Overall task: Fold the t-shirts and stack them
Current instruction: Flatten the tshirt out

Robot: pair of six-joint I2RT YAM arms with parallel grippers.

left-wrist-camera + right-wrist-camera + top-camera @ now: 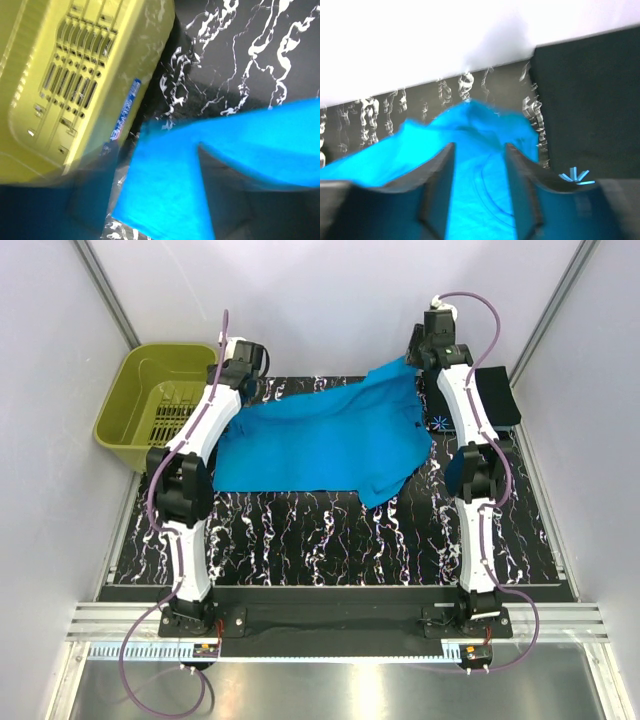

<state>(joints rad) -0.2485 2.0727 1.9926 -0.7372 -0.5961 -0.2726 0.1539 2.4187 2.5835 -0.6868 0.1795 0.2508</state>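
The turquoise t-shirt [320, 440] lies spread on the black marbled mat [330, 535]. My left gripper [243, 368] is at the shirt's far left corner, beside the basket. In the left wrist view the left gripper [155, 200] has its jaws apart with turquoise cloth [165, 170] between them. My right gripper [428, 352] is at the shirt's far right corner. In the right wrist view the right gripper [479, 190] is open over the turquoise cloth [470, 130]. The black t-shirt [497, 395] lies folded at the far right, its starburst mark [438, 423] visible; the shirt also shows in the right wrist view [590, 110].
The olive-green basket [150, 400] stands at the far left on the mat, close to my left gripper; it fills the left of the left wrist view [75, 75]. Grey walls enclose the table on three sides.
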